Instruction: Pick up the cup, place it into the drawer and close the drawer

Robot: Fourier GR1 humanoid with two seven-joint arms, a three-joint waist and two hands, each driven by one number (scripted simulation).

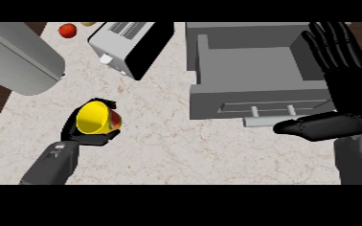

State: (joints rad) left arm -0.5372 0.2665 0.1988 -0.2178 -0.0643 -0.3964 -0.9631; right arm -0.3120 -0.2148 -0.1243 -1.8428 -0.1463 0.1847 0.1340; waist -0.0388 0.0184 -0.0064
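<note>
The left hand (83, 133) is curled around the yellow cup (95, 118), holding it over the pale desk (163, 143) at the lower left. A bare stretch of desk lies between it and the open grey drawer (247, 72) to the right. The right hand (332, 72) rests with fingers straight and spread at the drawer's right edge. A toaster (130, 45) sits behind the cup.

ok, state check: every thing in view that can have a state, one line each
cup: yellow, held off the counter in the left hand
left hand: shut on the cup
right hand: open, fingers up, at the right edge by the drawer
drawer: open, nothing inside
toaster: slots look empty
</note>
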